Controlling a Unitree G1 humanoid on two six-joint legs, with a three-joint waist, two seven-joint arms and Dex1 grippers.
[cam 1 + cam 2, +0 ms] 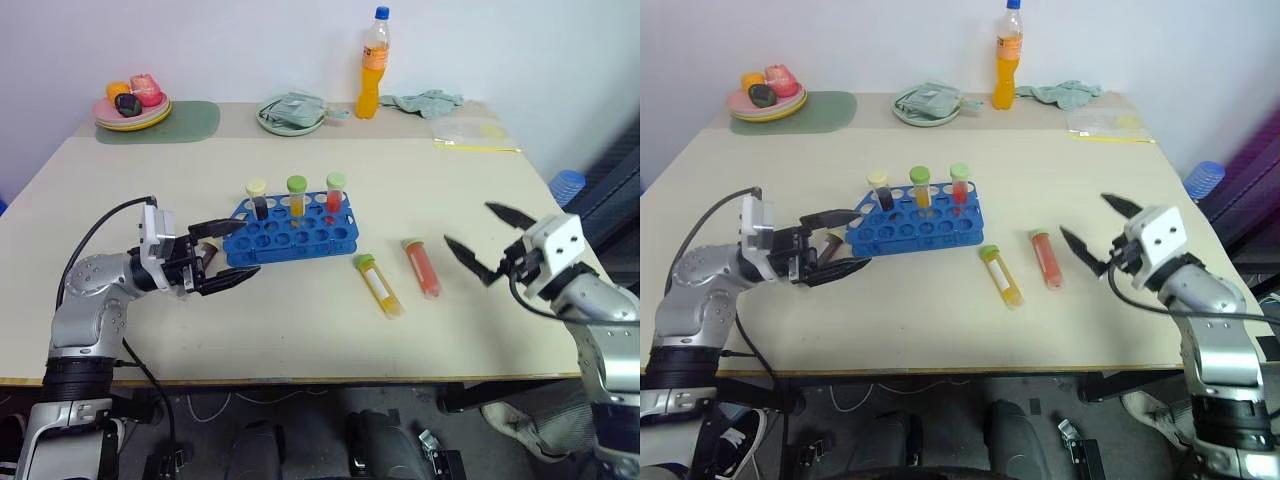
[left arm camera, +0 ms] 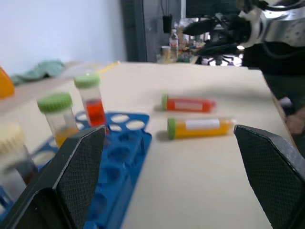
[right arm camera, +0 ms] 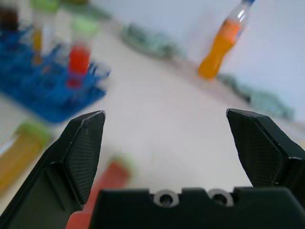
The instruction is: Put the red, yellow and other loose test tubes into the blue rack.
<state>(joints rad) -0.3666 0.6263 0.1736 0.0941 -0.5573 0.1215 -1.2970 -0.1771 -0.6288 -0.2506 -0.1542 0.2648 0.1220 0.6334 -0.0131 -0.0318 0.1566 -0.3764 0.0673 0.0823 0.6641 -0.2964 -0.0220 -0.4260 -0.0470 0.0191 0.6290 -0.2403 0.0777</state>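
Note:
The blue rack (image 1: 295, 230) stands mid-table with three tubes upright in its back row: a dark one with a cream cap (image 1: 257, 198), a yellow one with a green cap (image 1: 296, 196) and a red one with a green cap (image 1: 335, 193). Two loose test tubes lie on the table to the rack's right: a yellow one with a white label (image 1: 380, 286) and a red one (image 1: 422, 268). My left gripper (image 1: 241, 250) is open, level, at the rack's left end. My right gripper (image 1: 467, 223) is open, just right of the red tube, holding nothing.
At the back stand a tall orange drink bottle (image 1: 374, 66), a green plate with a cloth on it (image 1: 291, 114), stacked plates with toy food (image 1: 132, 106) on a green mat (image 1: 185, 122), another cloth (image 1: 425, 100) and a plastic bag (image 1: 470, 130).

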